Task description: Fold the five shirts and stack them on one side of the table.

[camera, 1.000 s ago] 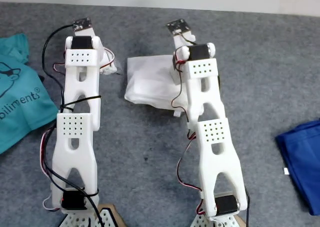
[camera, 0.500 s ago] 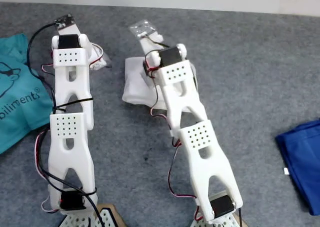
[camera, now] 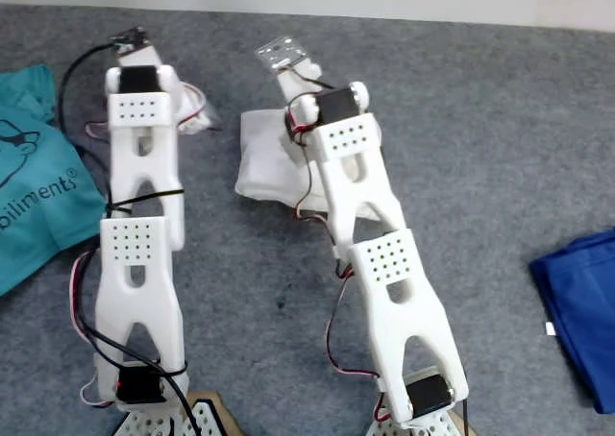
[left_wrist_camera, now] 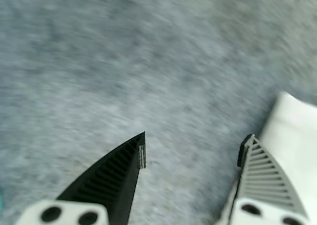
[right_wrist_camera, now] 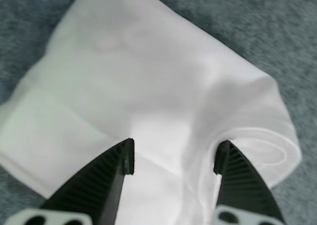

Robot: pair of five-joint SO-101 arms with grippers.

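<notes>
Near edge, high view: L arm (camera: pixel 141 273) and R arm (camera: pixel 399 292) rise side by side from their bases on the grey table (camera: pixel 500 129). L arm runs approx. straight away from its base; R arm leans toward L arm's side.

Blue shirt (camera: pixel 581 311): at the table's R edge, near-to-mid depth, well apart from both arms, partly cut off by the frame.

Teal shirt (camera: pixel 38 186): at the L edge, mid depth, w/ dark print, just beside L arm, also cut off by the frame.

White shirt (camera: pixel 264 162): folded, mid-to-far depth, btwn the two arms' wrists. Its R part lies under R arm's wrist.

R wrist view: R gripper (right_wrist_camera: pixel 174 158) hangs directly above the white shirt (right_wrist_camera: pixel 148 71), jaws apart, nothing held. Both dark fingertips (right_wrist_camera: pixel 124 160) sit over cloth; contact w/ the cloth cannot be told. The shirt shows a rounded fold along one side and a flat layered edge on the other, w/ grey table around it.

L wrist view: L gripper (left_wrist_camera: pixel 194 153) hangs above bare table, jaws wide apart, nothing btwn them; one finger dark, the other pale. A corner of the white shirt (left_wrist_camera: pixel 297 131) lies just beside the pale finger, outside the jaws; touching or not cannot be told.
</notes>
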